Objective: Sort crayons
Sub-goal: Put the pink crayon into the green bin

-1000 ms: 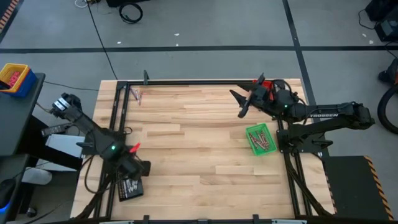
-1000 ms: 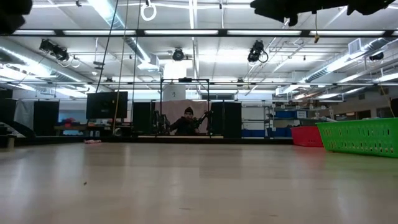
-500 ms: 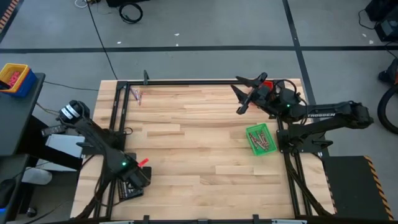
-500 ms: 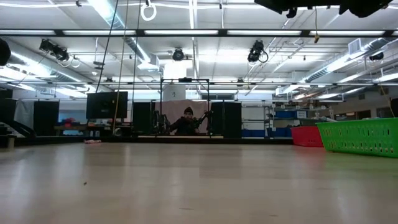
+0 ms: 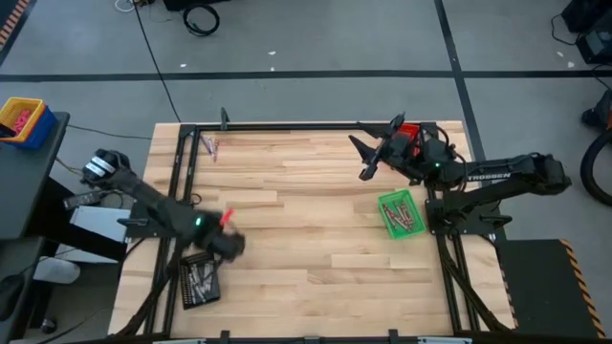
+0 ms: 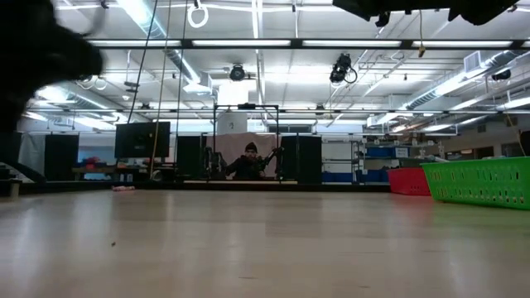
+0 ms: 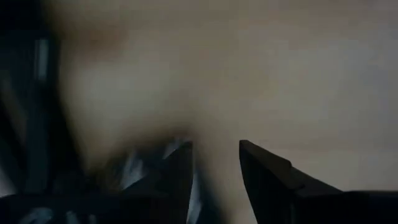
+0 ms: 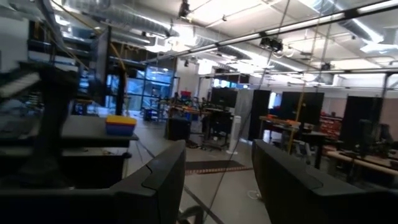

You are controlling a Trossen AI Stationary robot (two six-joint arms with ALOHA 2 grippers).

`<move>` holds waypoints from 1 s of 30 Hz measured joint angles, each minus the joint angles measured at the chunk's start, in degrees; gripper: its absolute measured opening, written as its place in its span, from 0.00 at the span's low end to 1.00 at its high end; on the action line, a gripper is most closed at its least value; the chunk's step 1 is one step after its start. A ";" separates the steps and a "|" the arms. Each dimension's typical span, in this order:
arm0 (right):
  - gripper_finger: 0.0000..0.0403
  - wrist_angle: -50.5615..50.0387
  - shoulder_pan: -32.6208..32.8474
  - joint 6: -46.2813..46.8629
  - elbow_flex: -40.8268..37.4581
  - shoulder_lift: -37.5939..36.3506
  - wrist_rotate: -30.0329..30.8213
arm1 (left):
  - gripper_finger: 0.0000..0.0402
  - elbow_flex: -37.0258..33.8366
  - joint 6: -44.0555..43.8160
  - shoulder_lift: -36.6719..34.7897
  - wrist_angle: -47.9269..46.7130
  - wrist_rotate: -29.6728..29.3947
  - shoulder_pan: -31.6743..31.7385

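Two or three purplish crayons [image 5: 210,146] lie loose on the table's far left part. More crayons fill the black tray [image 5: 199,283] at the near left and the green tray [image 5: 402,212] at the right. My left gripper [image 5: 230,245] hangs just to the right of the black tray [image 7: 118,177], pointing down. It is open [image 7: 214,158], with bare table showing between its blurred fingers. My right gripper [image 5: 367,159] is raised over the far right of the table, open [image 8: 217,155] with nothing in it, and looks out into the room.
A red tray [image 5: 410,133] stands at the far right, partly under my right arm; in the low view it [image 6: 407,180] sits beside the green tray [image 6: 480,184]. A black frame rail [image 5: 287,125] runs along the table's far edge. Bare wood lies in the middle.
My left gripper first dipped toward the near edge, over the black tray. It then swung away toward the table's right and far side, and now stands beside the tray, blurred by the motion.
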 joint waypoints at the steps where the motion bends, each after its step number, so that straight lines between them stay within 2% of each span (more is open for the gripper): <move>1: 0.47 -0.01 0.66 0.00 0.00 -0.02 0.14 | 0.36 0.00 3.50 -0.61 -0.71 -3.94 2.90; 4: 0.47 -0.13 2.66 0.00 0.00 -0.05 0.53 | 0.36 0.02 14.85 -2.03 -6.90 -11.35 14.28; 8: 0.47 -1.28 5.51 -0.18 0.02 -0.21 0.57 | 0.36 0.02 29.79 -1.58 -12.08 -20.17 32.44; 10: 0.47 -2.08 6.78 -0.44 0.01 -0.19 1.55 | 0.36 0.00 37.70 -1.13 -7.61 -24.53 41.70; 12: 0.47 -2.72 8.04 -1.19 0.00 -0.21 3.34 | 0.36 0.02 46.69 -0.76 -1.30 -26.29 50.32; 15: 0.47 -4.27 9.84 -2.57 0.02 -0.21 7.48 | 0.36 0.02 59.35 0.77 10.31 -26.30 61.77; 18: 0.47 -4.94 11.59 -6.08 0.02 -0.21 13.08 | 0.36 0.02 67.90 3.82 18.94 -26.34 70.99; 22: 0.47 -4.31 13.92 -11.61 0.01 -0.21 21.85 | 0.35 0.04 70.77 8.97 22.91 -25.73 80.22; 26: 0.47 -2.52 15.01 -15.92 0.02 -0.21 28.65 | 0.35 0.74 72.07 14.81 23.90 -20.49 87.70; 30: 0.47 0.36 15.01 -17.80 0.02 -0.23 31.51 | 0.35 6.11 75.07 18.40 24.42 -18.37 90.48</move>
